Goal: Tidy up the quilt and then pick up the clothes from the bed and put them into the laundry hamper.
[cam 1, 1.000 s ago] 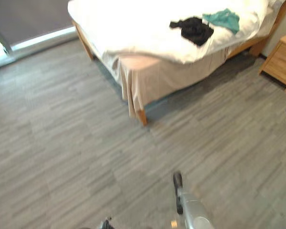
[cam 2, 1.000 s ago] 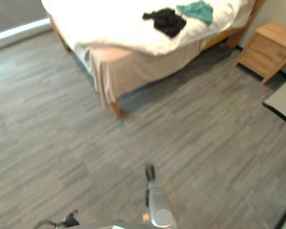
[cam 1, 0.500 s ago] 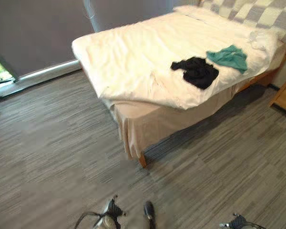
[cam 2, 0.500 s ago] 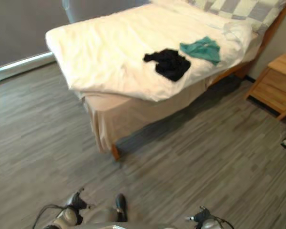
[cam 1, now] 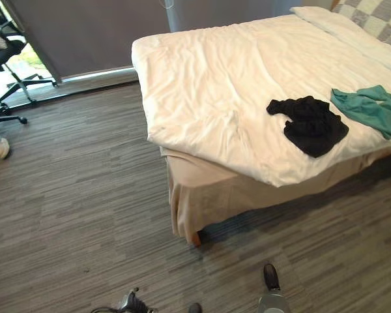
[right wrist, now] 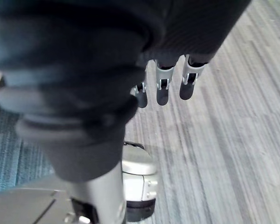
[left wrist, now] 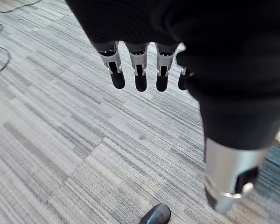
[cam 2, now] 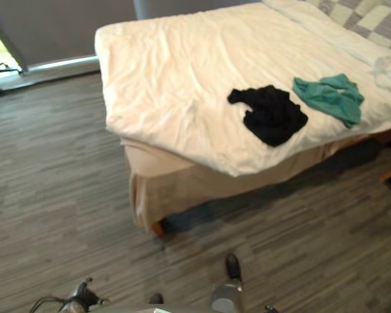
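Both hands, left [left wrist: 140, 70] and right [right wrist: 170, 86], hung empty, fingers straight. Quilt [cam 1: 247, 85] skewed on bed [cam 1: 202, 202]; clothes [cam 1: 309, 124] on top. Better walked closer first, then quilt gripped at its edge.

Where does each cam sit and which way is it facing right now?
Left eye view: on the head, looking down at the bed, white quilt, black garment, teal garment.
Right eye view: same head, slightly offset; shares that whole scene.
Left wrist view: on the left wrist, along the open left hand, facing the floor.
Right wrist view: on the right wrist, along the open right hand, same floor.
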Robot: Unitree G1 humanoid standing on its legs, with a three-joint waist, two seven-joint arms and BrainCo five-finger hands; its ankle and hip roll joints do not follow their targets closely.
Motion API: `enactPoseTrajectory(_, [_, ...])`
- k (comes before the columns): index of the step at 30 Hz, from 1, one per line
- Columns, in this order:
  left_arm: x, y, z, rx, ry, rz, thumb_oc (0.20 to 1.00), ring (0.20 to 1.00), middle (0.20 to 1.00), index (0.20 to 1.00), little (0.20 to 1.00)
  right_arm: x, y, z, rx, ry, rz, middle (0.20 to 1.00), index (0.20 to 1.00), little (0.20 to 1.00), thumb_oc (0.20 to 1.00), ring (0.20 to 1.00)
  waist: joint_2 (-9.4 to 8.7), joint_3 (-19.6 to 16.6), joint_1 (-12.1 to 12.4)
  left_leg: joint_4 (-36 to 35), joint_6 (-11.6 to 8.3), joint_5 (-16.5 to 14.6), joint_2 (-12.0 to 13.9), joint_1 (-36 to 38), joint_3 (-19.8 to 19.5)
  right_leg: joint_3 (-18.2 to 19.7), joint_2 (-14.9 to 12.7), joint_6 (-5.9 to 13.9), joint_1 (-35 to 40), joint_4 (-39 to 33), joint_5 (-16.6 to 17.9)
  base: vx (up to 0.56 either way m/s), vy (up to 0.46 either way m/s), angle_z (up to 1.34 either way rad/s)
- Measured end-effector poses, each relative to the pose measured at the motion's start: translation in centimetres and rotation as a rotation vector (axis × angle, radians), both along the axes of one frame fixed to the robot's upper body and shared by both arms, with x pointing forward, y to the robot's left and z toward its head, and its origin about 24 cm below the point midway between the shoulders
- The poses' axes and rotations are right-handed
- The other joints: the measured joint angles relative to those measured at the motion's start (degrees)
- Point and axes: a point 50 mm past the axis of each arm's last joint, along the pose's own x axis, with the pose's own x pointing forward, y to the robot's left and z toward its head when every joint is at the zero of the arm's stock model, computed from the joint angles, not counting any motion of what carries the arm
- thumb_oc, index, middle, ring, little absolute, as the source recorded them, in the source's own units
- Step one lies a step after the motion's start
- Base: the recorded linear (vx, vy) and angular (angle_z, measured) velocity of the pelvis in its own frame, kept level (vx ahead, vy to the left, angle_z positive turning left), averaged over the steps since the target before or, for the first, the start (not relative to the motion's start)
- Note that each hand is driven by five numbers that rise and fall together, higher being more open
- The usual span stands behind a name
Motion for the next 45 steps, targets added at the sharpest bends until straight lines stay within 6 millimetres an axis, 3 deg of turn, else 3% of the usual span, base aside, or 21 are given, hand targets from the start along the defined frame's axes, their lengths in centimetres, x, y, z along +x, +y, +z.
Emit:
enactPoseTrajectory(2, [-1.4,-1.4,-0.6,-0.040,0.013,0.034,1.000,1.000,1.000,1.000,1.000,1.3,-1.3,0.7,-0.035,-0.050,0.032,1.000,1.000,1.000,1.000,1.000,4.25,-0.6,0.2,3.6,-1.86,1.7,6.3,-2.9,2.8,-3.3,6.4,-2.93,0.5,-0.2,-0.4,0.01,-0.320,0.40])
enactPoseTrajectory(3, [-1.2,-1.6,-0.6,-0.045,0.004,0.039,1.000,1.000,1.000,1.000,1.000,2.0,-1.5,0.9,-0.036,-0.076,0.032,1.000,1.000,1.000,1.000,1.000,4.47,-0.7,0.1,5.7,-2.00,3.4,7.3,-4.8,2.9,-4.5,7.2,-3.81,0.5,-0.2,-0.9,0.07,-0.464,0.67])
enactPoseTrajectory(4, [0.1,-2.0,-0.5,-0.059,-0.028,0.052,1.000,1.000,1.000,1.000,1.000,2.7,-1.5,1.1,-0.037,-0.107,0.030,1.000,1.000,1.000,1.000,1.000,3.35,-0.2,-0.1,9.4,-1.15,6.8,8.7,-7.5,5.7,-6.8,7.1,-6.79,0.9,-0.2,-0.6,0.03,-0.315,0.86])
enactPoseTrajectory(5, [0.5,-2.4,-0.6,-0.075,-0.042,0.063,1.000,1.000,1.000,1.000,1.000,3.1,-2.1,1.4,-0.050,-0.132,0.035,1.000,1.000,1.000,1.000,1.000,2.31,0.4,-0.3,12.2,-0.56,9.7,10.1,-8.6,12.4,-9.2,7.3,-9.66,2.5,-0.3,-2.1,0.03,-0.309,0.91])
enactPoseTrajectory(6, [0.7,-2.6,-0.6,-0.078,-0.048,0.061,1.000,1.000,1.000,1.000,1.000,3.1,-2.2,1.4,-0.053,-0.135,0.039,1.000,1.000,1.000,1.000,1.000,1.61,0.8,-0.8,13.0,-1.06,9.7,11.4,-8.7,16.5,-10.1,7.3,-10.07,3.5,-0.2,-2.3,0.03,-0.194,0.76])
enactPoseTrajectory(8, [1.4,-2.3,-0.2,-0.079,-0.095,0.079,1.000,1.000,1.000,1.000,1.000,3.9,-3.3,2.0,-0.093,-0.155,0.037,1.000,1.000,1.000,1.000,1.000,1.11,0.8,-0.2,11.3,-3.26,6.9,8.7,-8.1,18.6,-10.4,8.1,-11.65,4.4,-0.3,-3.8,0.13,-0.168,0.21])
enactPoseTrajectory(9, [2.2,-2.3,0.0,-0.093,-0.132,0.121,1.000,1.000,1.000,1.000,1.000,4.1,-4.0,2.2,-0.117,-0.153,0.034,1.000,1.000,1.000,1.000,1.000,1.05,0.9,0.0,8.9,-4.00,5.7,5.5,-8.4,14.1,-10.2,8.0,-11.17,3.9,-0.3,-3.9,0.09,-0.076,-0.07])
enactPoseTrajectory(12, [4.0,-1.3,1.1,-0.144,-0.318,0.349,1.000,1.000,1.000,1.000,1.000,2.2,-4.7,2.0,-0.135,-0.098,0.008,1.000,1.000,1.000,1.000,1.000,1.88,0.9,-1.6,4.2,-3.59,6.9,4.7,-7.7,16.3,-13.3,9.9,-11.96,5.3,-0.3,-4.9,0.07,-0.033,0.33])
enactPoseTrajectory(15, [7.7,0.4,4.8,-0.210,-0.636,0.468,1.000,1.000,1.000,1.000,1.000,-0.5,-5.2,1.7,-0.137,-0.055,-0.031,1.000,1.000,1.000,1.000,1.000,4.29,1.6,-1.6,2.4,-2.04,9.8,4.9,-7.8,14.4,-15.0,12.7,-12.15,5.9,-0.3,-5.1,0.06,-0.033,0.22])
enactPoseTrajectory(16, [10.6,0.9,7.6,-0.229,-0.808,0.407,1.000,1.000,1.000,1.000,1.000,-3.3,-5.3,1.5,-0.139,0.008,-0.068,1.000,1.000,1.000,1.000,1.000,5.10,1.8,-2.4,2.4,-1.65,10.3,5.2,-8.2,15.3,-16.8,13.2,-12.80,5.9,-0.6,-5.8,0.06,-0.023,0.63])
enactPoseTrajectory(18, [13.2,2.9,12.0,-0.160,-0.971,0.285,1.000,1.000,1.000,1.000,1.000,-4.6,-5.4,1.4,-0.134,0.047,-0.066,1.000,1.000,1.000,1.000,1.000,6.22,2.0,-2.1,0.7,-1.12,8.0,5.6,-8.3,15.3,-16.0,14.1,-12.30,3.7,0.4,-5.7,0.04,-0.025,0.07])
enactPoseTrajectory(21, [18.3,6.3,22.1,0.089,-1.257,-0.004,1.000,1.000,1.000,1.000,1.000,-4.7,-4.6,1.2,-0.098,0.035,-0.070,1.000,1.000,1.000,1.000,1.000,5.01,3.5,-1.8,-0.3,-0.37,6.4,4.4,-9.3,16.2,-14.4,12.8,-10.91,1.8,1.4,-4.7,0.01,0.001,-0.17])
enactPoseTrajectory(23, [20.8,6.8,27.4,0.275,-1.358,-0.176,1.000,1.000,1.000,1.000,1.000,-4.8,-4.5,1.1,-0.081,0.042,-0.061,1.000,1.000,1.000,1.000,1.000,4.60,3.8,-1.8,-0.4,0.19,6.0,3.1,-9.5,17.8,-12.6,11.7,-9.72,0.4,1.1,-3.9,-0.10,0.034,-0.32])
enactPoseTrajectory(26, [24.8,5.1,33.2,0.475,-1.435,-0.395,1.000,1.000,1.000,1.000,1.000,-2.9,-4.2,1.2,-0.066,-0.011,-0.008,1.000,1.000,1.000,1.000,1.000,4.28,4.4,-3.0,-0.3,1.01,6.9,1.6,-12.7,19.9,-10.5,10.4,-7.88,-4.0,1.6,-2.6,-0.17,0.065,-0.33])
enactPoseTrajectory(27, [27.2,3.9,36.6,0.641,-1.399,-0.554,1.000,1.000,1.000,1.000,1.000,-0.7,-3.9,1.5,-0.055,-0.083,0.042,1.000,1.000,1.000,1.000,1.000,3.83,5.3,-3.6,0.0,2.19,7.9,0.9,-15.8,21.5,-8.8,9.8,-6.87,-8.4,2.8,-1.5,-0.09,0.031,-0.53])
enactPoseTrajectory(33, [31.5,1.9,40.2,0.872,-1.234,-0.657,1.000,1.000,1.000,1.000,1.000,4.4,-3.2,3.0,-0.049,-0.271,0.126,1.000,1.000,1.000,1.000,1.000,2.34,10.5,-11.9,0.0,2.38,8.2,0.4,-20.2,24.9,-6.3,9.7,-7.62,-13.8,1.2,1.3,-0.04,0.015,-0.30])
enactPoseTrajectory(35, [32.0,1.3,41.5,0.931,-1.208,-0.703,1.000,1.000,1.000,1.000,1.000,5.4,-3.0,3.5,-0.039,-0.325,0.132,1.000,1.000,1.000,1.000,1.000,2.46,13.3,-13.0,0.0,2.11,8.1,0.5,-20.3,25.0,-5.8,10.0,-8.18,-13.8,0.5,2.1,0.06,0.048,-0.22])
enactPoseTrajectory(41, [32.6,1.0,41.1,1.117,-1.008,-0.860,1.000,1.000,1.000,1.000,1.000,6.2,-2.9,3.8,-0.011,-0.375,0.118,1.000,1.000,1.000,1.000,1.000,3.53,15.4,-14.0,0.0,1.92,8.1,1.3,-20.4,24.6,-5.2,10.8,-8.69,-14.3,0.0,2.1,0.01,0.012,-0.12])
enactPoseTrajectory(42, [32.8,0.5,40.5,1.155,-0.958,-0.918,0.467,0.467,0.467,0.467,0.467,6.0,-2.9,3.7,-0.002,-0.369,0.098,1.000,1.000,1.000,1.000,1.000,3.69,15.5,-13.9,0.0,1.92,8.1,1.3,-20.2,24.1,-5.3,10.8,-8.73,-14.0,0.0,2.1,0.07,0.046,0.05])
enactPoseTrajectory(43, [33.0,0.1,40.1,1.161,-0.945,-0.941,0.200,0.200,0.200,0.200,0.200,6.0,-2.9,3.6,0.002,-0.368,0.087,1.000,1.000,1.000,1.000,1.000,3.70,15.5,-13.8,0.0,1.92,8.1,1.3,-20.0,24.1,-5.4,10.7,-8.74,-13.7,0.0,2.1,0.08,0.057,0.09])
enactPoseTrajectory(45, [33.2,-1.1,37.5,1.166,-0.864,-1.054,0.200,0.200,0.200,0.200,0.200,5.9,-3.2,3.5,-0.008,-0.351,0.081,1.000,1.000,1.000,1.000,1.000,3.73,15.5,-13.7,0.0,1.77,8.0,1.1,-18.5,23.9,-5.7,10.6,-9.04,-12.0,0.0,1.8,0.02,0.019,0.08])
